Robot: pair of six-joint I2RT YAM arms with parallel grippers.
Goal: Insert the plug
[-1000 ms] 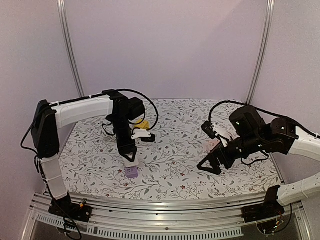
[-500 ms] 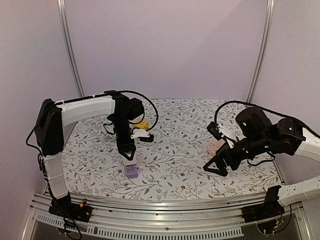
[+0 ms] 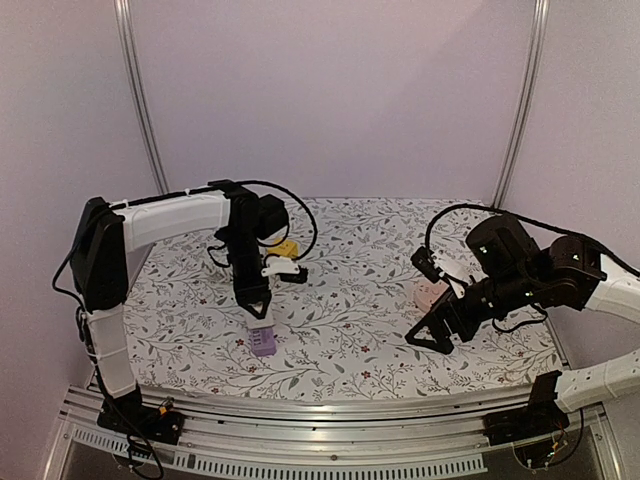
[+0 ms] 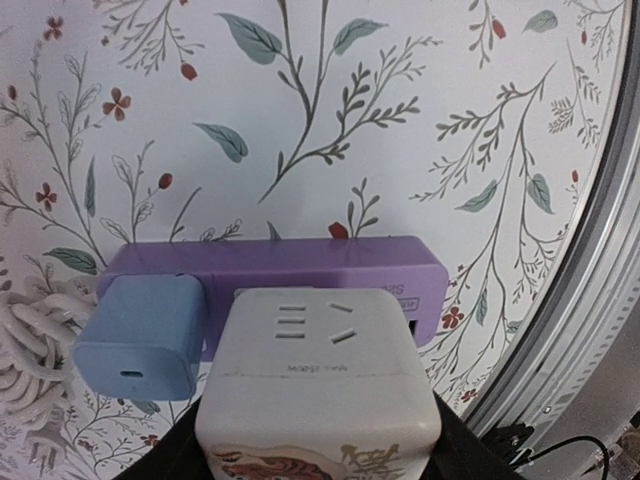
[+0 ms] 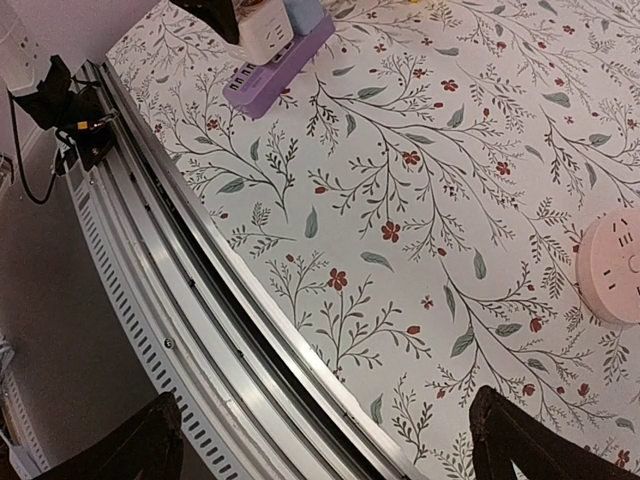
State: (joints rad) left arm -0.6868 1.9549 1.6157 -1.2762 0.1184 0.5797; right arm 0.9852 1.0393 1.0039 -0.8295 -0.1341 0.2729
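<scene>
In the left wrist view a white cube-shaped plug point(image 4: 317, 370) sits against the top face of a purple power strip point(image 4: 330, 270). My left gripper point(image 4: 317, 452) is shut on the plug's sides. Whether its pins are fully in is hidden. A blue charger point(image 4: 140, 335) is plugged into the strip just left of it. From above, the left gripper point(image 3: 258, 308) points straight down onto the strip point(image 3: 263, 343). My right gripper point(image 3: 432, 330) hangs open and empty over the table's right side; its wrist view shows the strip point(image 5: 285, 65) far off.
A pink round socket point(image 3: 430, 293) lies just beyond the right gripper, also visible as the socket point(image 5: 615, 268). A yellow item point(image 3: 285, 247) sits behind the left arm. A coiled white cable point(image 4: 30, 330) lies left of the strip. The metal front rail point(image 5: 200, 300) runs below.
The right arm has drifted slightly to the right, its gripper still open. The left gripper and the plug have stayed in place on the strip.
</scene>
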